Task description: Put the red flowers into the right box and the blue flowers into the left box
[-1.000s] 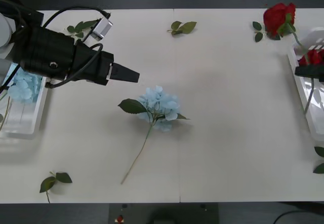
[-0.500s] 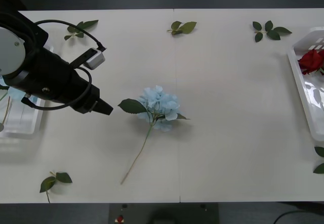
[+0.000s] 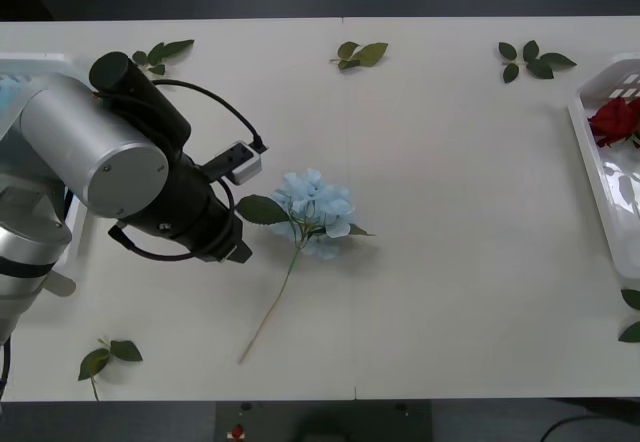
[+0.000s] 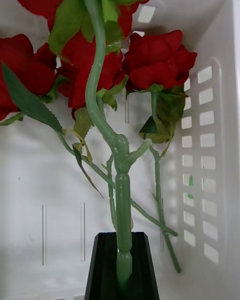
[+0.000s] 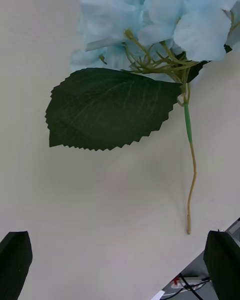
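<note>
A pale blue flower (image 3: 315,207) lies at the middle of the table, stem toward the front edge. My left gripper (image 3: 238,252) hovers just left of it, over its broad leaf (image 5: 107,107). In the left wrist view the left gripper (image 5: 118,237) is open, with the blue flower (image 5: 150,15) beyond its fingers. My right gripper (image 4: 122,267) is shut on the green stem of a red flower (image 4: 75,0) held over the right box (image 4: 220,40), where three more red flowers (image 4: 157,60) lie. The right box (image 3: 600,172) sits at the table's right edge. My left arm mostly covers the left box (image 3: 40,60).
Loose green leaf sprigs (image 3: 360,55) lie along the far edge, with another sprig (image 3: 110,354) at the front left and one at the right edge (image 3: 631,314). The blue flower's thin stem (image 3: 270,317) runs toward the front edge.
My left arm swung from over the left box to beside the blue flower. The right gripper and its red flower left the front view at the right edge.
</note>
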Available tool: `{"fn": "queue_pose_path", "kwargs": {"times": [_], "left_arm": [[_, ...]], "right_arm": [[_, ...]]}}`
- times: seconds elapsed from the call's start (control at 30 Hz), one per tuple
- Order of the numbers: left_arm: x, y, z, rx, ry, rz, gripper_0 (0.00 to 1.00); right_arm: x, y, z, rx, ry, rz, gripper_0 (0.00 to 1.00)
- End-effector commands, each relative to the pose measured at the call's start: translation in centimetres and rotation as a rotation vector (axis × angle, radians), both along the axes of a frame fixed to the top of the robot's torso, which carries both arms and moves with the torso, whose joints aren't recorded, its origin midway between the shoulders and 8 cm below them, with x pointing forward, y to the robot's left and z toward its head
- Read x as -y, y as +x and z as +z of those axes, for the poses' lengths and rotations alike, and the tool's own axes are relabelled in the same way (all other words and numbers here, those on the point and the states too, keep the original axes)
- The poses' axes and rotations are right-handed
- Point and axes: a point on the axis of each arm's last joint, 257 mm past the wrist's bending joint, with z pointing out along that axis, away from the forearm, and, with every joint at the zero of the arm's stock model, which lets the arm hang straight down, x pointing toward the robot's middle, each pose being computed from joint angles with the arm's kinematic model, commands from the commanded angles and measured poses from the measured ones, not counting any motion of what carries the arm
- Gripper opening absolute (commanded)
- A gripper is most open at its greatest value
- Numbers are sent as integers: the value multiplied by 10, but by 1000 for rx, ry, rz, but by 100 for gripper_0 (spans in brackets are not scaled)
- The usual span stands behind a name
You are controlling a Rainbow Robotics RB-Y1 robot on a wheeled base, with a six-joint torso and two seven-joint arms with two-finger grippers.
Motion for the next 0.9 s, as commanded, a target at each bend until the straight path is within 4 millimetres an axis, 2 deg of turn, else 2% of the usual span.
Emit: {"fn": "queue_pose_path", "kwargs": {"times": [0.03, 0.23, 0.43, 0.5, 0.57, 0.67, 0.77, 0.9], "left_arm": [[20, -5, -6, 10, -22, 35, 100], [47, -9, -36, -3, -33, 10, 100], [63, -10, -64, -33, -55, 13, 100], [63, -11, -68, -43, -49, 20, 100], [63, -15, -75, -59, -45, 27, 100], [66, -18, -79, -62, -40, 28, 100], [70, -20, -84, -58, -36, 25, 100], [73, -21, -92, -57, -37, 27, 100]], "right_arm": [[3, 11, 2, 39, -28, -11, 0], [17, 15, -12, 54, -42, -45, 0], [29, 18, -14, 73, -35, -85, 1], [37, 17, -13, 82, -44, -98, 13], [43, 16, -15, 86, -43, -113, 41], [46, 14, -18, 81, -41, -122, 70], [49, 11, -20, 75, -44, -128, 84], [49, 11, -20, 73, -47, -122, 89]]}}
